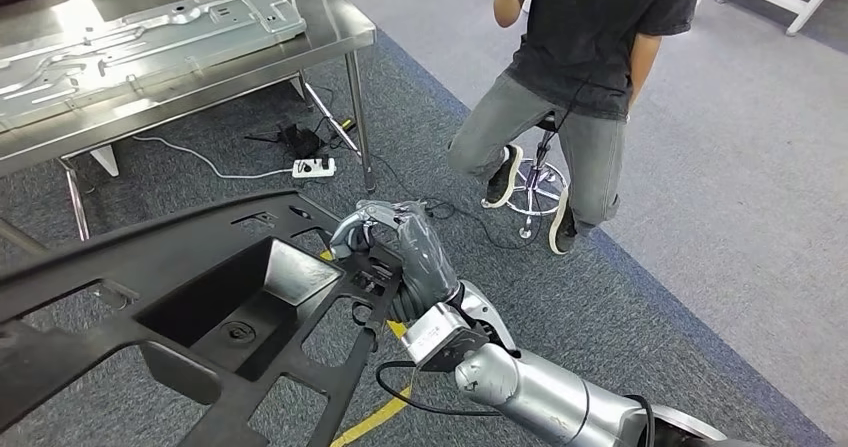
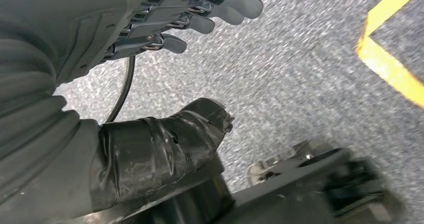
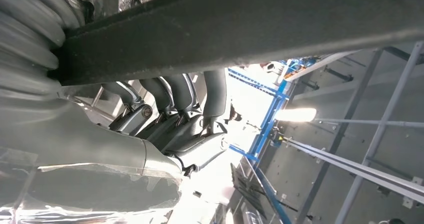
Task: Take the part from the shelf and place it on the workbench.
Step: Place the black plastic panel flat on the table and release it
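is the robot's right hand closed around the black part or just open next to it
Closed on it: the right hand has its fingers curled over the edge of the black part.

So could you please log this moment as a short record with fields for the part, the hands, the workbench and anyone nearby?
part: large black plastic panel, carried above the carpet
right hand: right hand grips the panel's edge
left hand: left hand above the carpet, fingers apart, holding nothing
workbench: steel table ahead, a silver metal sheet lying on it
person: person seated on a stool beside the table
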### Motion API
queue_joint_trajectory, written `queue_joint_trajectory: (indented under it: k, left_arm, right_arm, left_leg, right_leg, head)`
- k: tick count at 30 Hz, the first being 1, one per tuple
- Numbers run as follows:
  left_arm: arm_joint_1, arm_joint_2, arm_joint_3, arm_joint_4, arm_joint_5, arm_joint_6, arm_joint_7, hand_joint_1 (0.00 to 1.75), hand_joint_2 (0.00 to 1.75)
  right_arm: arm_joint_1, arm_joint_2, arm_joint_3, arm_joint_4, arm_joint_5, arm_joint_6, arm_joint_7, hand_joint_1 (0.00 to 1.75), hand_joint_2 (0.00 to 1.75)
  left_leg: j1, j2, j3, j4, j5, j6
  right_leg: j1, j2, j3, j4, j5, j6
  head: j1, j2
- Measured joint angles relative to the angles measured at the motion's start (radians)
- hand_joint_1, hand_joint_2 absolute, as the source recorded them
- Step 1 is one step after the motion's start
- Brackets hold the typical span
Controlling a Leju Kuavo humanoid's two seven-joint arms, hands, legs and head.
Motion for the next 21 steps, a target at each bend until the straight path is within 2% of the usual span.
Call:
queue_joint_trajectory:
  k: [1, 2, 5, 7, 8, 10, 11, 12, 13, 15, 16, 17, 18, 21]
  left_arm:
    - [0.0, 0.0, 0.0, 0.0, 0.0, 0.0, 0.0, 0.0, 1.75]
    - [-0.001, 0.0, 0.0, 0.0, 0.0, 0.0, 0.001, 0.0, 1.75]
    - [-0.002, 0.0, 0.0, 0.0, 0.001, 0.0, 0.002, 0.0, 1.75]
    - [-0.001, 0.001, 0.0, 0.0, 0.007, 0.004, 0.002, 0.0, 1.75]
    - [-0.002, 0.002, 0.0, 0.0, 0.014, 0.006, 0.001, 0.0, 1.75]
    - [-0.003, 0.002, 0.0, 0.0, 0.027, 0.009, -0.002, 0.0, 1.75]
    - [-0.003, 0.002, 0.0, 0.0, 0.031, 0.009, -0.004, 0.0, 1.75]
    - [-0.002, 0.003, 0.0, 0.0, 0.034, 0.009, -0.006, 0.0, 1.75]
    - [-0.001, 0.003, 0.0, 0.0, 0.035, 0.009, -0.007, 0.0, 1.75]
    - [0.0, 0.004, 0.0, 0.0, 0.035, 0.009, -0.007, 0.0, 1.75]
    - [-0.001, 0.004, 0.0, 0.0, 0.035, 0.008, -0.008, 0.0, 1.75]
    - [-0.002, 0.004, 0.0, 0.0, 0.035, 0.008, -0.008, 0.0, 1.75]
    - [-0.003, 0.004, 0.0, 0.0, 0.036, 0.008, -0.008, 0.0, 1.75]
    - [-0.003, 0.005, 0.0, 0.0, 0.037, 0.007, -0.008, 0.0, 1.75]
  right_arm:
    - [0.0, 0.0, 0.0, 0.0, -0.001, 0.0, 0.0, 1.75, 1.75]
    - [-0.001, 0.0, 0.0, 0.001, -0.002, 0.0, 0.0, 1.75, 1.75]
    - [-0.001, 0.0, 0.0, 0.002, -0.003, 0.0, 0.0, 1.75, 1.75]
    - [-0.002, 0.0, 0.0, 0.002, -0.004, 0.0, -0.001, 1.75, 1.75]
    - [-0.002, 0.0, 0.0, 0.002, -0.005, 0.0, -0.001, 1.75, 1.75]
    - [-0.001, 0.0, -0.001, 0.003, -0.007, 0.001, -0.002, 1.75, 1.75]
    - [0.001, 0.0, -0.001, 0.003, -0.009, 0.001, -0.003, 1.75, 1.75]
    - [0.002, -0.001, -0.001, 0.003, -0.01, 0.001, -0.003, 1.75, 1.75]
    - [0.003, -0.001, -0.001, 0.003, -0.011, 0.001, -0.004, 1.75, 1.75]
    - [0.003, -0.001, -0.001, 0.003, -0.011, 0.001, -0.004, 1.75, 1.75]
    - [0.003, -0.001, -0.001, 0.003, -0.009, 0.0, -0.004, 1.75, 1.75]
    - [0.003, -0.001, -0.001, 0.003, -0.005, 0.0, -0.004, 1.75, 1.75]
    - [0.003, -0.002, -0.001, 0.004, 0.0, -0.001, -0.003, 1.75, 1.75]
    - [0.004, -0.003, -0.001, 0.004, 0.012, -0.002, -0.001, 1.75, 1.75]
  left_leg:
    - [-0.002, 0.003, 0.026, -0.06, 0.026, 0.003]
    - [-0.004, 0.004, 0.042, -0.098, 0.036, 0.009]
    - [-0.007, 0.002, 0.054, -0.123, 0.024, 0.026]
    - [-0.004, 0.0, 0.066, -0.134, 0.023, 0.037]
    - [-0.002, 0.0, 0.074, -0.139, 0.021, 0.043]
    - [-0.002, 0.0, 0.082, -0.14, 0.014, 0.051]
    - [-0.003, -0.001, 0.086, -0.14, 0.01, 0.053]
    - [-0.003, -0.001, 0.091, -0.139, 0.005, 0.053]
    - [-0.003, -0.002, 0.098, -0.139, 0.0, 0.053]
    - [-0.003, -0.005, 0.115, -0.138, -0.013, 0.048]
    - [-0.005, -0.006, 0.12, -0.137, -0.019, 0.044]
    - [-0.006, -0.008, 0.123, -0.136, -0.024, 0.039]
    - [-0.007, -0.009, 0.123, -0.136, -0.028, 0.033]
    - [-0.007, -0.008, 0.124, -0.134, -0.036, 0.017]
  right_leg:
    - [0.002, 0.0, 0.006, 0.002, -0.007, 0.005]
    - [0.003, 0.0, 0.008, 0.002, -0.011, 0.01]
    - [0.006, 0.0, 0.009, -0.001, -0.019, 0.024]
    - [0.003, 0.001, 0.002, 0.025, -0.036, 0.033]
    - [0.002, 0.001, -0.02, 0.069, -0.056, 0.037]
    - [0.001, 0.002, -0.097, 0.203, -0.101, 0.041]
    - [0.001, 0.003, -0.137, 0.261, -0.113, 0.042]
    - [0.001, 0.003, -0.163, 0.287, -0.105, 0.043]
    - [0.0, 0.003, -0.17, 0.275, -0.077, 0.042]
    - [0.0, 0.003, -0.133, 0.157, 0.011, 0.037]
    - [0.001, 0.004, -0.107, 0.093, 0.041, 0.034]
    - [0.004, 0.004, -0.088, 0.049, 0.055, 0.03]
    - [0.006, 0.005, -0.079, 0.027, 0.055, 0.027]
    - [0.005, 0.007, -0.072, 0.015, 0.048, 0.014]
  head:
    - [-0.004, 0.0]
    - [-0.007, -0.001]
    - [-0.012, -0.002]
    - [-0.012, -0.002]
    - [-0.011, -0.002]
    - [-0.012, -0.003]
    - [-0.012, -0.003]
    - [-0.013, -0.003]
    - [-0.013, -0.003]
    - [-0.013, -0.003]
    - [-0.015, -0.003]
    - [-0.016, -0.003]
    - [-0.018, -0.003]
    - [-0.022, -0.003]
